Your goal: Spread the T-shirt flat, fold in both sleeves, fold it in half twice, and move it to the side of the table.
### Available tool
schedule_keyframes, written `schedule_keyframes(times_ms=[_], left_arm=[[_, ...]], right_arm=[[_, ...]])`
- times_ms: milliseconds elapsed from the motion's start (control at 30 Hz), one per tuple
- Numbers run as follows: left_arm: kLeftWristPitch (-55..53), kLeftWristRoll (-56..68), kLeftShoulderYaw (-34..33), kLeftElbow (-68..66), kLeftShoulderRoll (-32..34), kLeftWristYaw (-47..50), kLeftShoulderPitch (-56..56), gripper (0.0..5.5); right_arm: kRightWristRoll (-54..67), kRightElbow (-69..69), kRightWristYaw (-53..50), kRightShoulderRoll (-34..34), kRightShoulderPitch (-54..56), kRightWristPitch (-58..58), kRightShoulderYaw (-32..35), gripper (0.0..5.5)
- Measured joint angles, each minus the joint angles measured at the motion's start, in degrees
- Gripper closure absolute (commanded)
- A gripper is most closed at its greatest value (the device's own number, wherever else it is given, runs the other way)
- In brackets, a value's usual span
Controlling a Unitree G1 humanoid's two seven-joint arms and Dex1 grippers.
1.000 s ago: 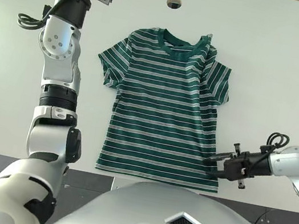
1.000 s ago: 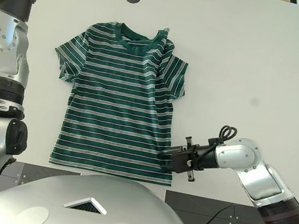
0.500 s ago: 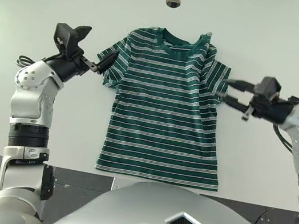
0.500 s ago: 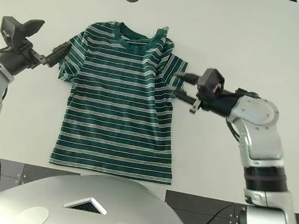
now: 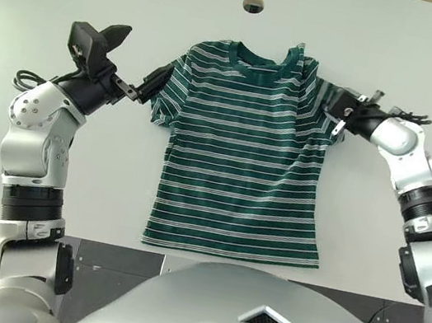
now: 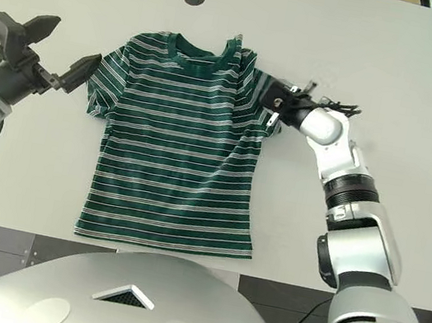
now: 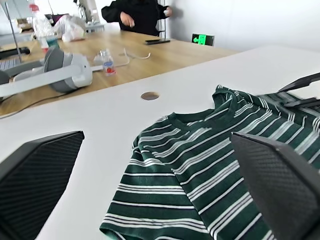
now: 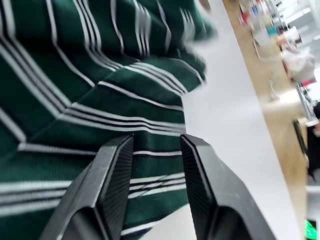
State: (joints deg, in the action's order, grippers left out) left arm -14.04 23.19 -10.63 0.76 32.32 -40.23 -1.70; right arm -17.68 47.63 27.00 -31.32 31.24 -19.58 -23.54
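A dark green T-shirt with white stripes lies face up on the white table, collar at the far side. Its left sleeve is bunched and its right sleeve is drawn outward. My left gripper hovers open just outside the left sleeve, one finger high, the other near the sleeve's edge. In the left wrist view both fingers stand wide apart with the shirt beyond. My right gripper is at the right sleeve, fingers drawn close with sleeve fabric between them.
A round hole sits in the table beyond the collar. Bare tabletop lies on both sides of the shirt. The table's front edge runs just below the hem. A wooden desk with clutter stands behind the table.
My left arm came down from the far left corner to beside the left sleeve. My right gripper left the lower hem corner, rose to the right sleeve and closed on it.
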Motion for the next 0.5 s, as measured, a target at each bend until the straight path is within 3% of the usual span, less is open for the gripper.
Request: schedule_keyframes(times_ms=[200, 500], left_arm=[[-2.28, -0.99, 1.14, -0.01, -0.7, 1.03, 1.16, 0.02], [-9.59, 0.17, 3.41, -11.16, -6.97, 3.26, -1.76, 0.02]], right_arm=[[-0.01, 1.39, 0.08, -3.46, -0.79, -1.25, 2.7, 3.76], [3.23, -7.4, 0.48, -0.54, -3.45, -11.31, 5.94, 3.76]])
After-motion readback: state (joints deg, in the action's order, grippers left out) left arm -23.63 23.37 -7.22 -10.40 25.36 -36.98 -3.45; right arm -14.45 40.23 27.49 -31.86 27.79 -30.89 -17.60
